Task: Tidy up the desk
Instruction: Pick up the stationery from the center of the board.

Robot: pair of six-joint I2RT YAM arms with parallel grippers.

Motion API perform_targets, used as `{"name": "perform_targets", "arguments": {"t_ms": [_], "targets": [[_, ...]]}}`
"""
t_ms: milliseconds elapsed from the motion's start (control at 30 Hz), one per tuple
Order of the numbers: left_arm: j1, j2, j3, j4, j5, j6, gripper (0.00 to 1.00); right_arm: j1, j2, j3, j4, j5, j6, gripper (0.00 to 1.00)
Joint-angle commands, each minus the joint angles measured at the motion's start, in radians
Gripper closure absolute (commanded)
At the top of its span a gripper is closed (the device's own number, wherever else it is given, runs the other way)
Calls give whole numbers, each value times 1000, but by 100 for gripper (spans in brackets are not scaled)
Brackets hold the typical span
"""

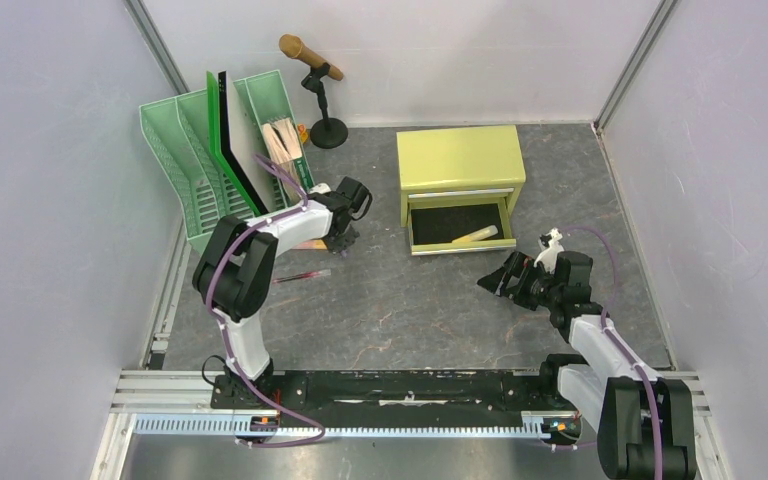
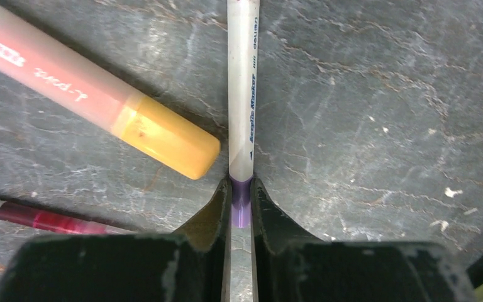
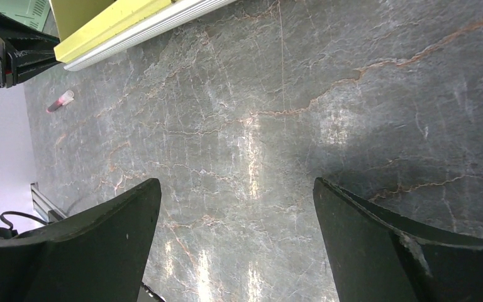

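Note:
The dark grey veined desk (image 1: 410,320) fills the floor of the pale-walled cell. My left gripper (image 2: 241,201) is low over it, shut on the purple end of a white acrylic marker (image 2: 242,94) that lies on the surface. In the top view this gripper (image 1: 343,235) is just in front of the green file rack. An orange-capped pink marker (image 2: 100,94) and a red pen (image 2: 38,220) lie to the left of it. My right gripper (image 3: 237,189) is open above bare desk with nothing between its fingers. In the top view it (image 1: 515,280) is in front of the cabinet's drawer.
A yellow-green cabinet (image 1: 460,160) stands at the back, its lower drawer (image 1: 460,228) pulled open with a pale yellow marker (image 1: 480,235) inside. A green file rack (image 1: 215,165) holding folders stands at the left wall. A microphone on a stand (image 1: 312,62) is to the right of it.

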Motion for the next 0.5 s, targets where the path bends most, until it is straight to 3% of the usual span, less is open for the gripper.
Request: {"name": "perform_targets", "arguments": {"t_ms": [0,200,467], "targets": [[-1,-29,-43,81,152,99,98,-3,0,-30,-95,41,-26,2],[-1,-170,-160,224,251,162,98,-3,-36,-14,-124,45,-42,2],[8,-316,-235,357,583,260,98,-3,-107,40,-180,61,-94,2]]}}
